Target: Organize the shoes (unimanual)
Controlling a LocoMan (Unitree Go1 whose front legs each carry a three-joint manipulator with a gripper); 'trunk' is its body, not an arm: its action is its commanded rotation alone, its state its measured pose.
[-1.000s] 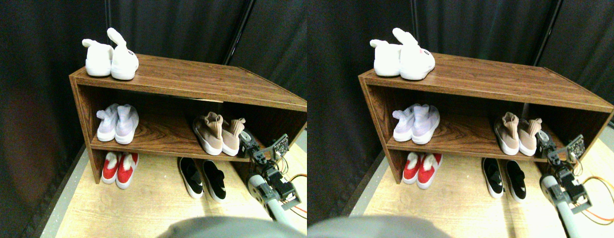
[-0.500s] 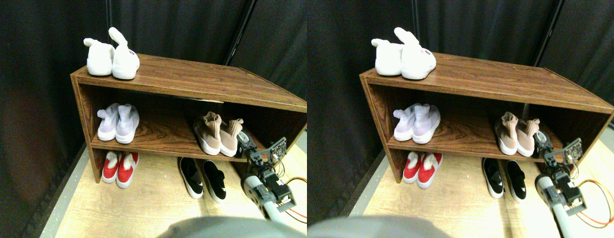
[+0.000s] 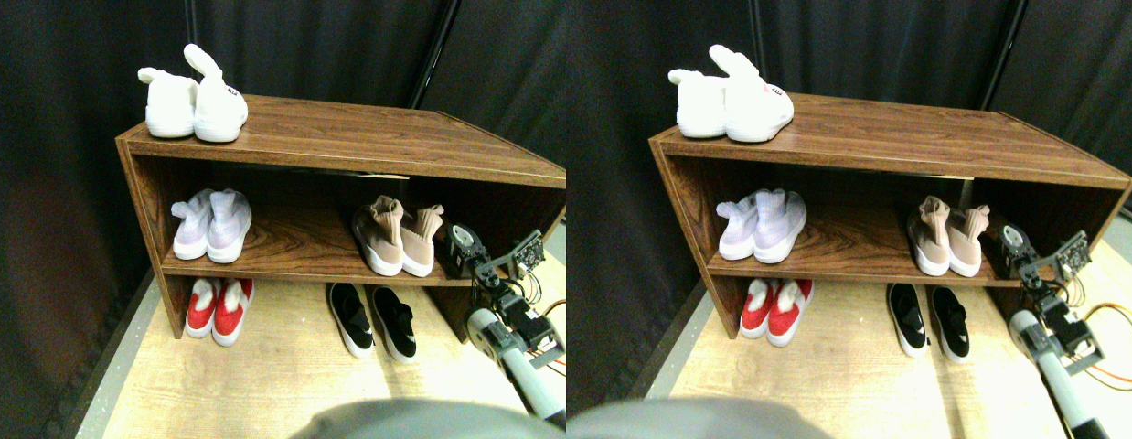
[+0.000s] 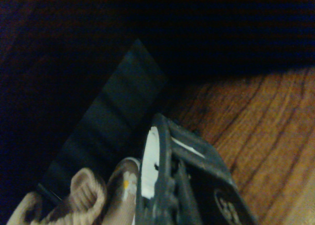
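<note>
On the middle board of the dark brown wooden shoe rack, a pair of tan knit sock-collar sneakers with white soles stands heels outward, long axes running front to back. The right gripper sits just beside the pair's right shoe, on the rack's right side; whether its jaws are apart cannot be told. No lettering is readable.

black gripper, pale arm, seemingly orange cable.
</note>
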